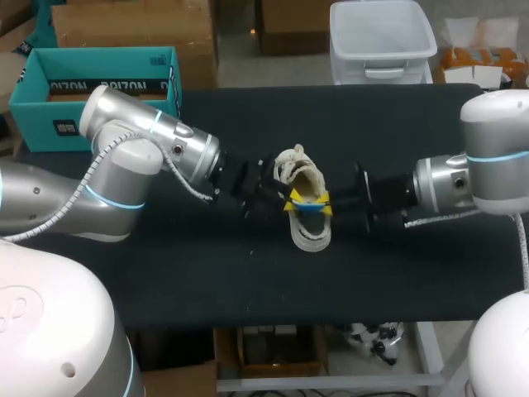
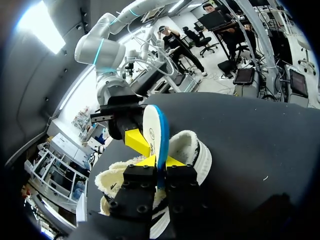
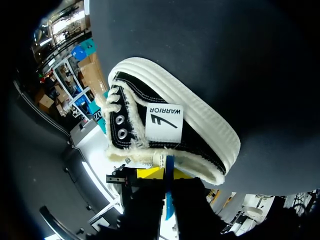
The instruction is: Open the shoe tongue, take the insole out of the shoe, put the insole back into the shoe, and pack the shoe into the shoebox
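Observation:
A black canvas shoe (image 1: 311,236) with a white sole and fleecy lining lies mid-table, its opening facing up. A white insole with a blue edge (image 2: 151,125) stands on edge, sticking up out of the opening. My left gripper (image 1: 295,203) comes in from the left and is shut on the insole's edge (image 2: 161,161). From the other side, my right gripper (image 1: 324,207) pinches the same insole (image 3: 169,192), its yellow tips (image 3: 167,172) just over the shoe's collar (image 3: 200,125). The teal shoebox (image 1: 99,83) stands open at the table's far left corner.
The dark tabletop (image 1: 207,273) stretches bare in front of and to both sides of the shoe. Both arms lie low over it, meeting at the shoe.

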Robot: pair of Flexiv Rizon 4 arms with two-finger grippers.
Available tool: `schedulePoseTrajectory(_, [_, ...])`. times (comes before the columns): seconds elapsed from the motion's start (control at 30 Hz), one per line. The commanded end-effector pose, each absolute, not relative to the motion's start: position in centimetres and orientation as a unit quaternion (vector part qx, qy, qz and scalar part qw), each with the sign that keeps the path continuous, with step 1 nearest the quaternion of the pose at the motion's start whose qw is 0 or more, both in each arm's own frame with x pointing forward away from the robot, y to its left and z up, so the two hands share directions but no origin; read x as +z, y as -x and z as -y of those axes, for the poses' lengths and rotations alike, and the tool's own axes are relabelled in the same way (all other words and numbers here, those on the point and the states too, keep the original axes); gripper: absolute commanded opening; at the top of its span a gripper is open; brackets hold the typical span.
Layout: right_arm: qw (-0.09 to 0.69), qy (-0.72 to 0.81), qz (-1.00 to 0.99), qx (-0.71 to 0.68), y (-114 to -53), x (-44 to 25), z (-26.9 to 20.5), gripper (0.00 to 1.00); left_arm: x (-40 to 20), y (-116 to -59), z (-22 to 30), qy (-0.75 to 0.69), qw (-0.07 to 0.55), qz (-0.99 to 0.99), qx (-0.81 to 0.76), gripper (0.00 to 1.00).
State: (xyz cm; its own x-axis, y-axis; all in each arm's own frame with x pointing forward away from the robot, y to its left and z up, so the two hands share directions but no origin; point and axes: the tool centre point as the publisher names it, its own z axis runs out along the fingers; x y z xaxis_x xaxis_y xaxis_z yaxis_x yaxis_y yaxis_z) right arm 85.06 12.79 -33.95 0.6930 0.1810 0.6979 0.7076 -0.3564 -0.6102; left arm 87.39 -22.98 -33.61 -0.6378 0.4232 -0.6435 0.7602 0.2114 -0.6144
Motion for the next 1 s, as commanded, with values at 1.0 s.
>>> schedulePoseTrajectory(1.0, [0.471,0.792,0.274,-0.276,-83.0,-32.9,-12.0,0.0,-34.5,-87.6,23.9,-0.386,0.164,-0.761,-0.494,0.0])
